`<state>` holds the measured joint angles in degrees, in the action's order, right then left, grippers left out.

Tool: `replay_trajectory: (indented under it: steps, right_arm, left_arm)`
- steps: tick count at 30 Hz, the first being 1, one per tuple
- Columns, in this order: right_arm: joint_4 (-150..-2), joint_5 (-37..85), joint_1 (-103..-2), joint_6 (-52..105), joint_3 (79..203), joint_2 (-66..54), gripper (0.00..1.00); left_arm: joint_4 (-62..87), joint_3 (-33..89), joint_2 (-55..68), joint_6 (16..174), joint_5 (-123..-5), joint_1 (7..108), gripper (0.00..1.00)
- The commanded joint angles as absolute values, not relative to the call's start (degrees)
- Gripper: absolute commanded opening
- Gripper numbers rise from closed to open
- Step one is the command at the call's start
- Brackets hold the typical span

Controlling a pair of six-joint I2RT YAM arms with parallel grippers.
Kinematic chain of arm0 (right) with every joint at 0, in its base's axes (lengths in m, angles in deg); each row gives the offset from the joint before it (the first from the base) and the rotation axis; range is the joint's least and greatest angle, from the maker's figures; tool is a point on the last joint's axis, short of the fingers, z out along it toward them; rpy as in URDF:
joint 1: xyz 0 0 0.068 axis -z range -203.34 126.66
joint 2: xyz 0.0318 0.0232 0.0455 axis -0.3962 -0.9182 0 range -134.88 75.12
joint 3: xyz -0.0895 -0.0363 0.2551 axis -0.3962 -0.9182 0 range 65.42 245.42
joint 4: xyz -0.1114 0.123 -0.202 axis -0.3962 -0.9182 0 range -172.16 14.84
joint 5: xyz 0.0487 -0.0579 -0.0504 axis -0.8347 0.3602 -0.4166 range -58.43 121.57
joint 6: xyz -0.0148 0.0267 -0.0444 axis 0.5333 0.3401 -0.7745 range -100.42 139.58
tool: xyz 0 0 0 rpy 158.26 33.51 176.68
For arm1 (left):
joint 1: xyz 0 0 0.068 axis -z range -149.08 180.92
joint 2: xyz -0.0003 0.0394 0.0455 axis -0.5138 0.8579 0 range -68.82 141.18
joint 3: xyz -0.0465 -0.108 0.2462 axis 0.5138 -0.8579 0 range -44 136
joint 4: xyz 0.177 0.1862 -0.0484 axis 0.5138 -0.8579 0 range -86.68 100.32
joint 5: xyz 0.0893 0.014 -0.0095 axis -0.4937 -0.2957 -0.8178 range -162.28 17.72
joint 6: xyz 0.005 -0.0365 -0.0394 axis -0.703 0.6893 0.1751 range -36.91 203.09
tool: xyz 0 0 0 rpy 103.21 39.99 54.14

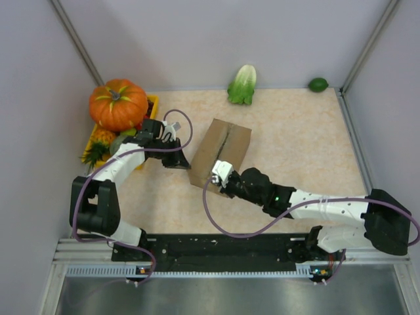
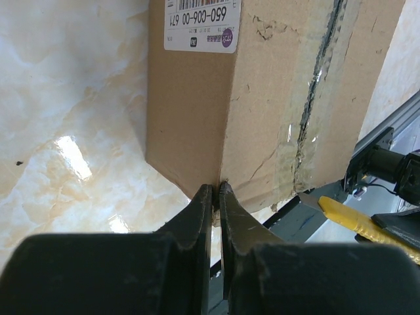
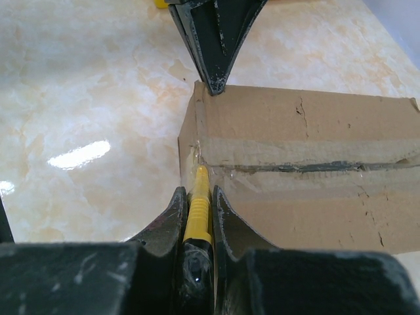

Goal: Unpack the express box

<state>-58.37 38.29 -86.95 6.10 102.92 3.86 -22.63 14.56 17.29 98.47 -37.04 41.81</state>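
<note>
The express box is laid slantwise on the marble-patterned table, and every place here is given from it.

The left gripper is set at the box's corner on the label side. Its black fingers are pressed together to a hairline gap, nothing is seen between them, and their tips touch the corner's edge. The right gripper is set at the near end of the box's centre seam. Its fingers are clamped on a yellow utility knife, whose front end meets the box's edge where the seam begins. The blade cannot be made out in the right wrist view.

The box is of brown corrugated cardboard, rectangular, with a matt face that is creased and scuffed in places. Clear tape, wrinkled and glossy, is run along the seam, with a dark line down its middle. A white barcode label is stuck flat on the side face by the left gripper's corner. The flaps are lying flat, so the contents are hidden.

To the left of the box a yellow crate is seen, in which a ribbed orange pumpkin and a pineapple are held. Beyond the box a leafy green cabbage is laid, and well apart to the far right, a lime.
</note>
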Motion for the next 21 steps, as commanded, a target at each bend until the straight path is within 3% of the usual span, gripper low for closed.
replay_trajectory:
  steps: [1,21]
  right_arm:
    - [-67.7,43.3,-87.1,4.9,100.8,5.5,0.0]
    - [-75.1,45.1,-87.1,3.6,103.2,11.8,0.0]
  left_arm:
    - [-21.6,13.7,19.4,95.9,-47.6,40.6,0.0]
    - [-21.7,13.9,19.2,96.0,-46.7,40.6,0.0]
